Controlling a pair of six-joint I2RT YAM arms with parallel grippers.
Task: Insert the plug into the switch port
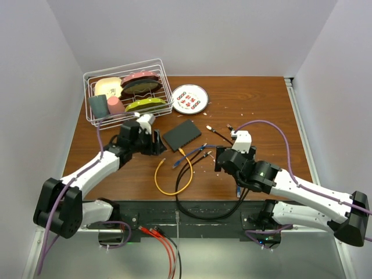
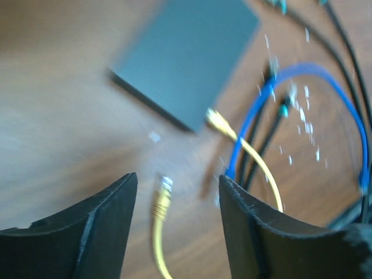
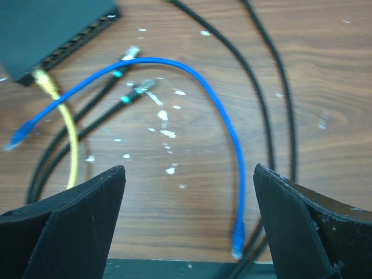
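Mid-table, the switch [image 1: 181, 135] lies flat, black and matte, with its port row along the long edge facing 5 o'clock in the top view. One plug [image 3: 40, 78] of the yellow cable [image 1: 168, 185] sits right against that port row; can't tell if it is fully seated. The cable loops off toward 7 o'clock, and its other plug [image 2: 164, 189] lies on the wood between my left fingers [image 2: 110, 203], touching neither. My left gripper [image 2: 177, 183] is released, holding nothing, and sits at 9 o'clock of the switch, just beside it. My right gripper [image 3: 189, 174] is spread wide and empty, at 4 o'clock of the switch, near it but apart. Under the right gripper a blue cable [image 3: 221, 110] arcs across the table [image 1: 256, 99], one end at 5 o'clock in the right wrist view, the other at 9 o'clock. Black cables [image 3: 261, 75] run alongside, and white flecks are scattered on the wood. A wire basket [image 1: 93, 78] with dishes stands at 11 o'clock of the switch, and a plate [image 1: 190, 97] at 12 o'clock.
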